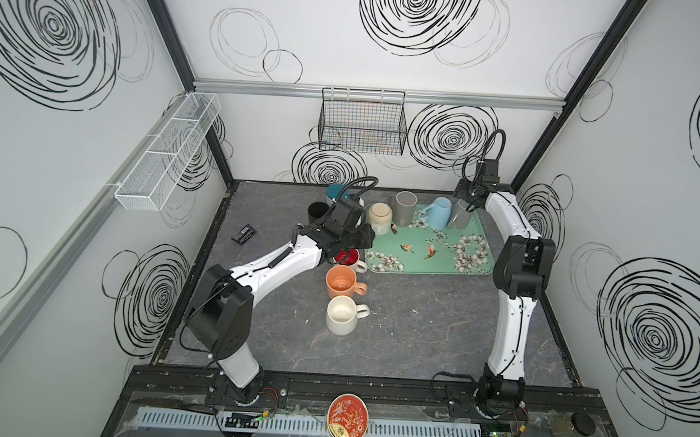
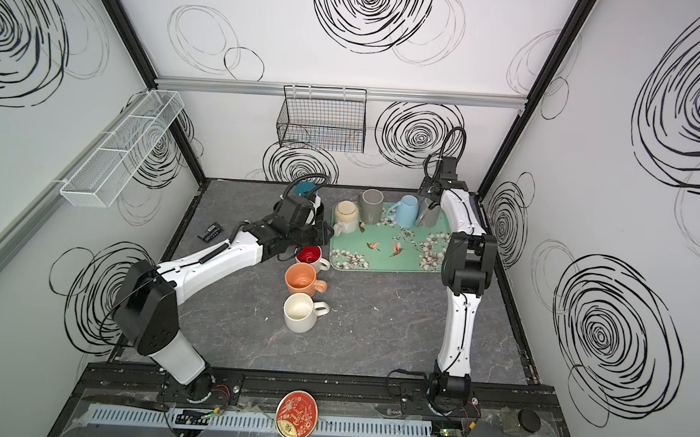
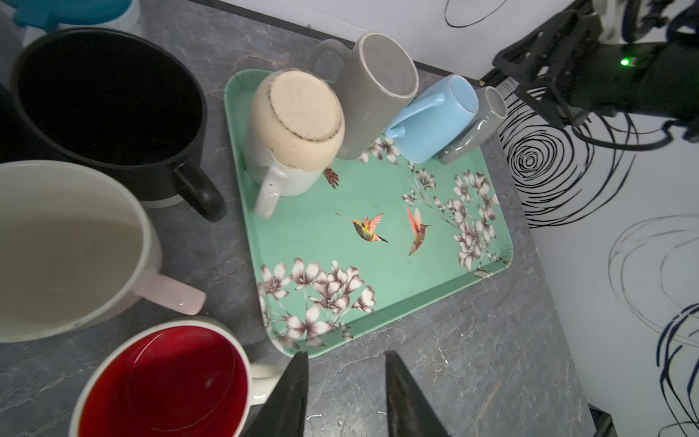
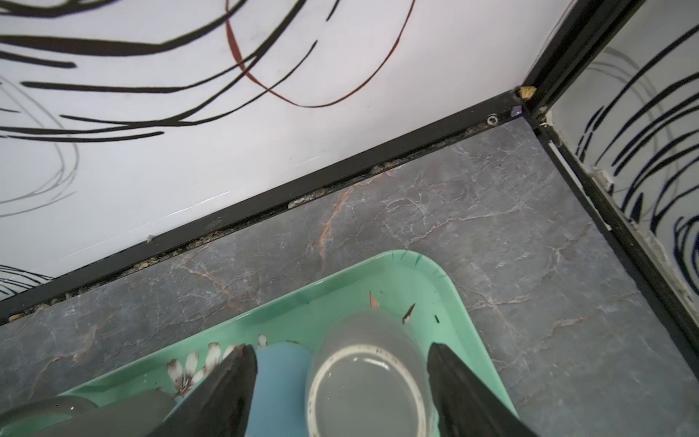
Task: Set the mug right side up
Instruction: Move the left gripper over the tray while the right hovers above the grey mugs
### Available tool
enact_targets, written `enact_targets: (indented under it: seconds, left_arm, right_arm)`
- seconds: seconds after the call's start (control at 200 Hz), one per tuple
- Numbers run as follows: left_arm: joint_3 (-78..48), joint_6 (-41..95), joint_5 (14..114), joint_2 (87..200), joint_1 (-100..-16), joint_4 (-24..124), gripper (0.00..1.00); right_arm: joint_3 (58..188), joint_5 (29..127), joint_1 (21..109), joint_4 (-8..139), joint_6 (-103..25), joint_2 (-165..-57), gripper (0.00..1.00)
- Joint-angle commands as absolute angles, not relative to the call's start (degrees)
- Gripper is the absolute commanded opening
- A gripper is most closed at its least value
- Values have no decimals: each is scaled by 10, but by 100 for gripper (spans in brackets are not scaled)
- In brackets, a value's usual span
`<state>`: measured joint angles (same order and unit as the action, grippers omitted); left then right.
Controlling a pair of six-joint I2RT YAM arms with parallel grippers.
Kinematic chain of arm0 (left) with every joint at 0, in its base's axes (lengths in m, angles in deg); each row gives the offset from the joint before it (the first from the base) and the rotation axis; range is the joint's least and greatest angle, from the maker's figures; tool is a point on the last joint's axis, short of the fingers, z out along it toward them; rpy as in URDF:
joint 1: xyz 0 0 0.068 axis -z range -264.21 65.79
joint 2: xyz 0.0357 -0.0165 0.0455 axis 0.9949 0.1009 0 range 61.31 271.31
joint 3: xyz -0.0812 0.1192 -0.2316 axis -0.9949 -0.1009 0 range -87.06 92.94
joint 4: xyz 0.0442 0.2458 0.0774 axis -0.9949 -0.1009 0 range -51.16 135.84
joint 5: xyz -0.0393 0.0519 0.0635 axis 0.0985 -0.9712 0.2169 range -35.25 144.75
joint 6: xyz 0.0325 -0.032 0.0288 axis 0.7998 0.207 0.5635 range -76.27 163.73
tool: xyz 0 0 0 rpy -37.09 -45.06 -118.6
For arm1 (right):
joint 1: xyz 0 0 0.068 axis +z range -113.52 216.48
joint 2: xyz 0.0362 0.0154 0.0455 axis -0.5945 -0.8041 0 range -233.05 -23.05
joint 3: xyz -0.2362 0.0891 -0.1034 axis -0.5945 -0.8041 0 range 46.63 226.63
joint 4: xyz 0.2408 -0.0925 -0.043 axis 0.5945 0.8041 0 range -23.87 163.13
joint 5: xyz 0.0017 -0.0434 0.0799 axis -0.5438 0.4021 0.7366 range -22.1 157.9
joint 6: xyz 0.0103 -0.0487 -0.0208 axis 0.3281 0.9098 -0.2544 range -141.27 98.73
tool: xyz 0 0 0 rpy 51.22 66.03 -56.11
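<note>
Right claw (image 4: pixel 338 347) straddled inverted grey mug (image 4: pixel 363 389) on tray (image 4: pixel 340 280).
Jaws stood wide about it; left claw (image 3: pixel 346 353) narrow, empty.

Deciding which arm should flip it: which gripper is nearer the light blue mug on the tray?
Right. The right gripper straddles the grey mug just beside the light blue mug; the left gripper hovers off the tray, by the red mug.

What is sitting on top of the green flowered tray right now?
Four mugs, bottom up, along the far edge of the tray: a cream mug, a tall gray mug, a light blue mug, a small gray mug. Whatever lies under them is covered.
</note>
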<state>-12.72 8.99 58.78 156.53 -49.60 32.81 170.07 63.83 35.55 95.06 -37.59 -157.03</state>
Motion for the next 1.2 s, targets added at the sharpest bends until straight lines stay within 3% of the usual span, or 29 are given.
enact_targets:
  seconds: [0.0, 0.16, 0.44, 0.63, 0.856, 1.196]
  left_arm:
    - [-126, 85, 574, 1570, -481, 349, 37]
    - [-136, 81, 567, 1558, -476, 347, 37]
    - [-99, 92, 562, 1577, -470, 330, 37]
    - [-82, 92, 545, 1587, -448, 329, 37]
    - [-29, 122, 536, 1632, -408, 297, 37]
    - [83, 214, 482, 1727, -313, 261, 43]
  right_arm:
    - [1733, 691, 342, 984, -362, -1596, 74]
    - [1735, 748, 335, 997, -346, -1603, 64]
    - [1682, 767, 332, 1037, -337, -1568, 51]
    - [1651, 763, 332, 1103, -351, -1542, 50]
    - [1454, 791, 333, 1014, -383, -1431, 50]
    - [1302, 861, 349, 973, -473, -1329, 50]
